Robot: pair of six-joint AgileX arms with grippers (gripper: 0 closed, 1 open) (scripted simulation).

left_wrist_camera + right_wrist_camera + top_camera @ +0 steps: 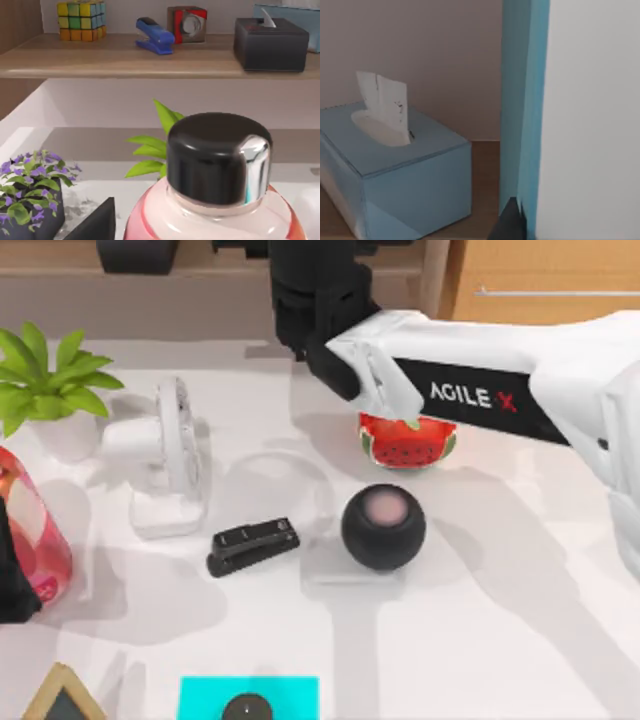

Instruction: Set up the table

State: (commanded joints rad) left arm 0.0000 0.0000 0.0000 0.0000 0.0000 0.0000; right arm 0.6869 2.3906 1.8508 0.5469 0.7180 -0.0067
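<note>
While the right arm [480, 390] reaches across from the right toward the shelf at the back, the white surface [500, 580] spreads wide under everything, already crowded. On it sit a potted plant [45, 380] at the left, a white fan [170, 455], a black stapler [252, 545], a dark round speaker [383, 527] and a watermelon slice [408, 440] just below the arm. A teal pad [250, 695] lies at the near edge.

The right pincer is up at the shelf, where its wrist view shows a blue tissue box [395, 165] and a tall blue panel [525, 110] close by; whether its fingers are open or holding anything I cannot tell.

The left pincer sits at the far left by a pink bottle [215, 200] with a black cap [217, 155]; I cannot tell its grip either.

By my judgement the setup is under way but unfinished, with something from the shelf probably next.
</note>
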